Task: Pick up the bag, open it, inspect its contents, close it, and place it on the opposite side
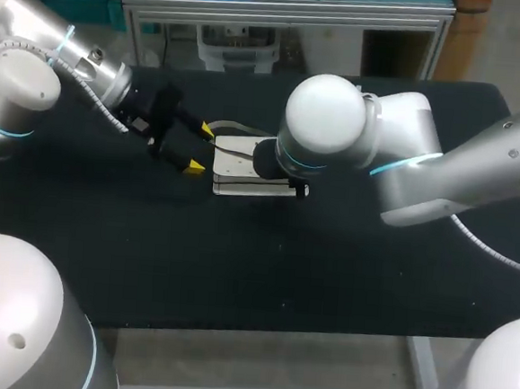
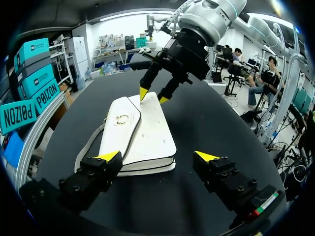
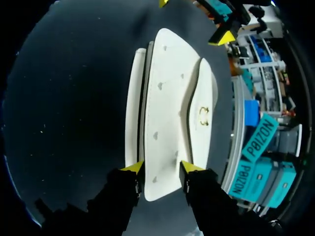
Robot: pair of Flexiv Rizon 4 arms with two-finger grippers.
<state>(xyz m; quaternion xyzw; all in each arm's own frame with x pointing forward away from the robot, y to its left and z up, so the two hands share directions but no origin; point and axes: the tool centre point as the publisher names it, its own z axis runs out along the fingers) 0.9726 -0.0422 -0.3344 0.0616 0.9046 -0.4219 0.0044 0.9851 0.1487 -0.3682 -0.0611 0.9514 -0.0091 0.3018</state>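
**Pick-up step, bag not off the table yet**

The left gripper (image 2: 157, 157) is spread wide, and the white bag (image 2: 142, 135) is lying flat just ahead of it, flap shut. The right gripper (image 3: 161, 167) is set narrow, with its tips placed either side of the bag's opposite end. A real pinch can't be confirmed. The grasp is probably being lined up, so a firm squeeze is needed before lifting.

light: even, from overhead, head view dimmish | matte black table top (image 1: 236, 274): soaks light, shadows faint and soft | right arm's glossy white joint shell (image 1: 325, 110): glare | flat white leather handbag (image 3: 167, 113): near blown-out, right wrist view
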